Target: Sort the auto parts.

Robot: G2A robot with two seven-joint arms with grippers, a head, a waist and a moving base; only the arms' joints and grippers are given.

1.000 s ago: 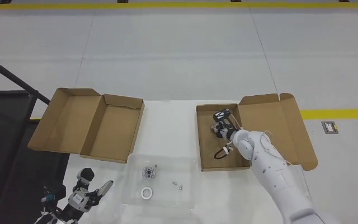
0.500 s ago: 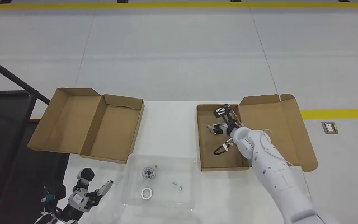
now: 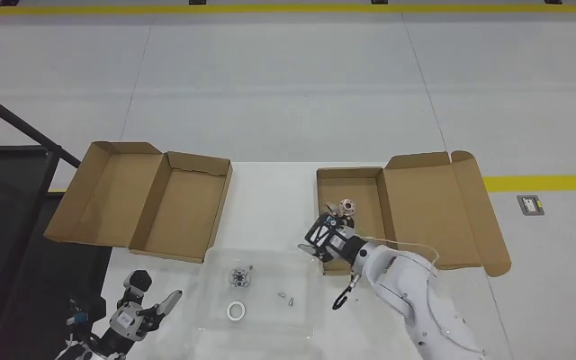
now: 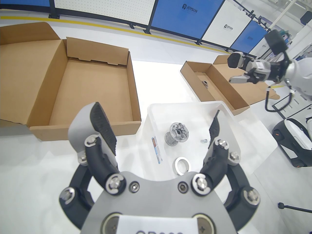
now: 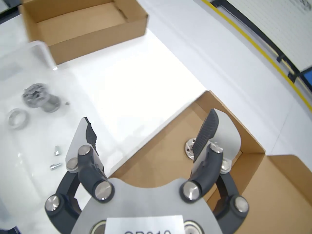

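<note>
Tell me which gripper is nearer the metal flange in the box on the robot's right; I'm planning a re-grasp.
Right. The right gripper hovers open over the edge of that box, close to the flange; the left gripper is open far off, beyond the clear tray.

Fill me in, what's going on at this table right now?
The right claw hangs open with nothing in it over the edge of the right box, where one flanged part lies. The left claw hovers open left of the clear tray, which holds a hub, a ring and small bolts to sort.
</note>
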